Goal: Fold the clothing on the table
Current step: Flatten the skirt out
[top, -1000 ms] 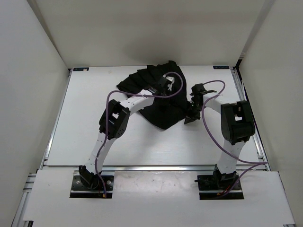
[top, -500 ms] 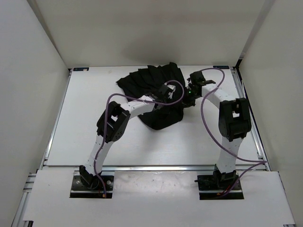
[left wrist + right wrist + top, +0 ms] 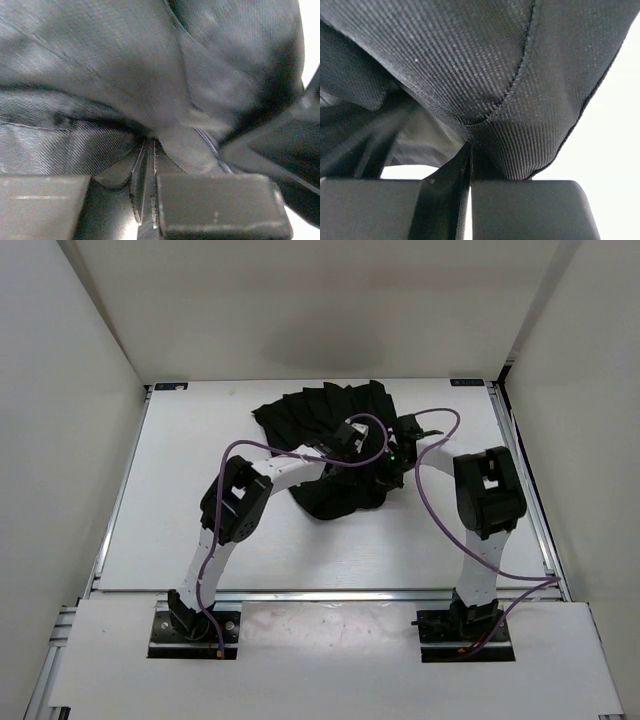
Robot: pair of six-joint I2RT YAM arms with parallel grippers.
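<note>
The clothing (image 3: 325, 420), black and pleated, lies bunched at the back middle of the table (image 3: 200, 530). My left gripper (image 3: 356, 433) rests on top of it, shut on a few layers of fabric; in the left wrist view the clothing (image 3: 125, 75) fills the picture and its edges are pinched at the left gripper (image 3: 148, 170). My right gripper (image 3: 395, 455) is at the garment's right edge, close to the left one. In the right wrist view the right gripper (image 3: 471, 155) is shut on a hemmed fold of the clothing (image 3: 485, 70).
White walls (image 3: 70, 440) enclose the table on three sides. A metal rail (image 3: 525, 480) runs along the right edge and another along the near edge. Purple cables (image 3: 440, 510) loop off both arms above the cloth.
The right gripper has swung back and left with its fold of cloth and now sits next to the left gripper. The left gripper has shifted slightly toward the near edge. The garment's near part has bunched up.
</note>
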